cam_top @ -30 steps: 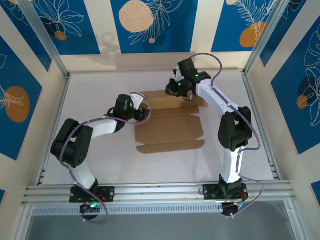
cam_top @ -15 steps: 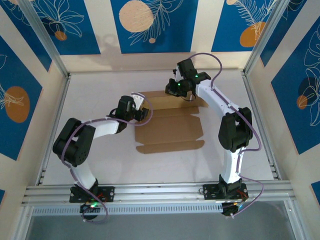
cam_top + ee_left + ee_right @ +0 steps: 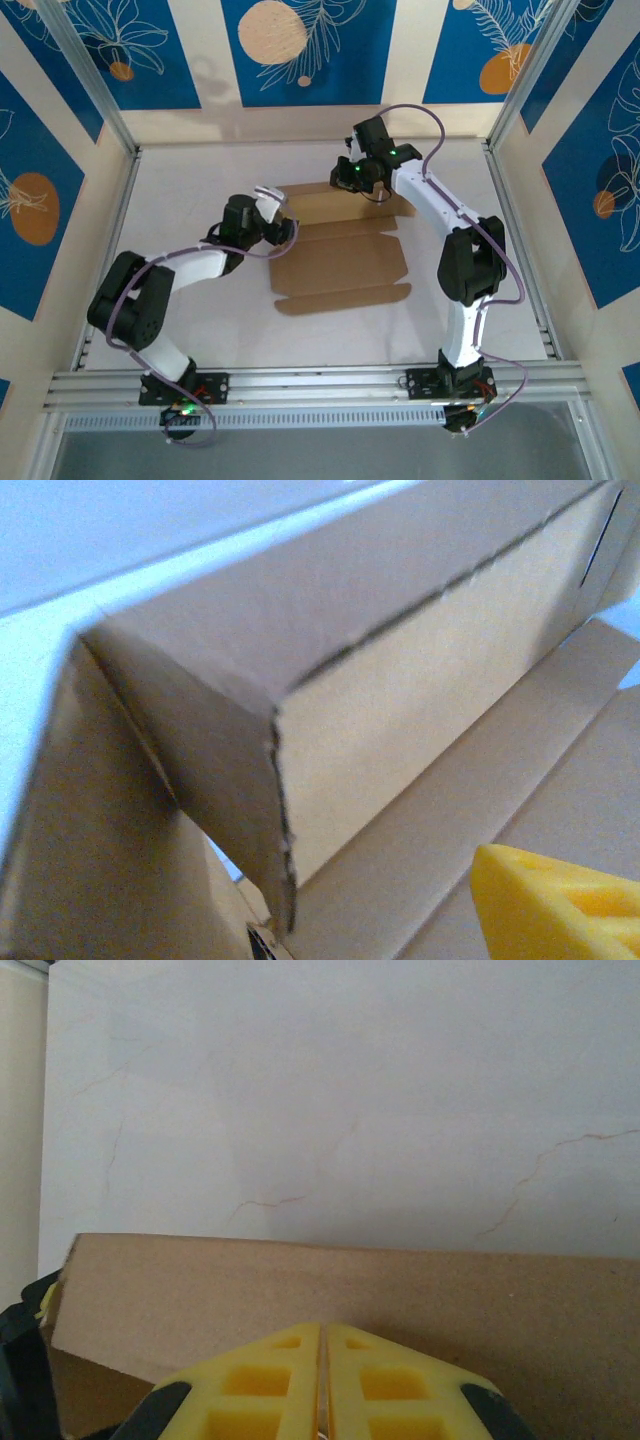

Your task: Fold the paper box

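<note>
Brown cardboard paper box [image 3: 340, 262] lies mostly flat at the middle of the table [image 3: 230, 325]. The left gripper [image 3: 270, 197], jaws apart, stays by the box's standing left flap. The right gripper [image 3: 365, 186], fingers together, stays at the raised far panel, so the walls seem to be forming.

The right gripper's [image 3: 322, 1332] yellow fingers [image 3: 255, 1370] meet in front of the box's [image 3: 300, 1280] brown panel, with white table [image 3: 350, 1090] beyond.

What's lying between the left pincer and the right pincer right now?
Only the far panel of the box lies between the left pincer and the right pincer. The top view shows it.
</note>
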Tool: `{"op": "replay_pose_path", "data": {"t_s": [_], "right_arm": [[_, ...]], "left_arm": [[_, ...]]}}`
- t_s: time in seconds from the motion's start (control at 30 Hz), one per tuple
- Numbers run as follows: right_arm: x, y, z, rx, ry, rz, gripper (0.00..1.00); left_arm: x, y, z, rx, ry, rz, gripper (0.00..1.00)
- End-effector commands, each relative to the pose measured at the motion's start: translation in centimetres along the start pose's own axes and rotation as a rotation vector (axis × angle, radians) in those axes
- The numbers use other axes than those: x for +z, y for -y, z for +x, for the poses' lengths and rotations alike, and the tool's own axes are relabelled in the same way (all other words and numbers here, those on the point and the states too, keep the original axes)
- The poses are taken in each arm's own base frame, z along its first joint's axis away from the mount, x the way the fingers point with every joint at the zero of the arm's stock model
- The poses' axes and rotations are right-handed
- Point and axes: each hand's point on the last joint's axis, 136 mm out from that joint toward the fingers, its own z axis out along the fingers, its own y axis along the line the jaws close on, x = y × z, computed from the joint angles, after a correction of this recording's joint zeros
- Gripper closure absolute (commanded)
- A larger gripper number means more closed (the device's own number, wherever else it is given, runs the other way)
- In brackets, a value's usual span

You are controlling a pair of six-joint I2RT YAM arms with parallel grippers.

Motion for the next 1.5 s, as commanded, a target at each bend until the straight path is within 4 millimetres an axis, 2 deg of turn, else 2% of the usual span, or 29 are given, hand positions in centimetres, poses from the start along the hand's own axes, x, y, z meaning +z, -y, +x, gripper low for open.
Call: {"op": "replay_pose_path", "data": {"t_s": [0.0, 0.23, 0.3, 0.43, 0.53, 0.63, 0.7, 0.8, 0.97, 1.2, 1.47], "right_arm": [[-1.0, -0.6, 0.2, -0.014, 0.007, -0.006, 0.88], [-0.8, -0.4, 0.3, -0.016, 0.003, -0.008, 0.89], [-0.7, -0.3, 0.3, -0.018, 0.001, -0.005, 0.9], [-0.6, -0.1, 0.6, -0.019, 0.001, -0.005, 0.9], [-0.5, -0.1, 0.8, -0.02, -0.002, -0.007, 0.91], [-0.4, -0.1, 0.8, -0.021, -0.001, -0.01, 0.91], [-0.4, -0.2, 0.7, -0.021, -0.001, -0.015, 0.91], [-0.3, -0.3, 0.8, -0.023, -0.002, -0.018, 0.91], [-0.3, -0.4, 0.7, -0.022, -0.003, -0.024, 0.91], [-0.4, -0.7, 0.6, -0.022, 0.0, -0.03, 0.91], [-0.5, -0.8, 0.5, -0.022, 0.0, -0.032, 0.91]], "left_arm": [[-1.6, 0.2, -1.8, -0.038, 0.078, 0.067, 0.26], [-4.2, 0.2, -4.0, -0.063, 0.157, 0.118, 0.25], [-5.0, -0.9, -4.5, -0.068, 0.174, 0.073, 0.25], [-7.2, -4.2, -4.6, -0.099, 0.233, -0.071, 0.26], [-8.0, -7.3, -3.1, -0.146, 0.187, -0.22, 0.3], [-7.9, -9.8, -0.2, -0.212, 0.052, -0.34, 0.38], [-7.9, -10.8, 1.6, -0.241, -0.014, -0.394, 0.38], [-7.3, -11.2, 3.0, -0.255, -0.085, -0.393, 0.37], [-5.9, -10.0, 3.8, -0.259, -0.128, -0.299, 0.37], [-3.7, -5.7, 3.2, -0.228, -0.171, -0.025, 0.32], [-2.7, -1.5, 3.0, -0.103, -0.2, 0.092, 0.28]]}}
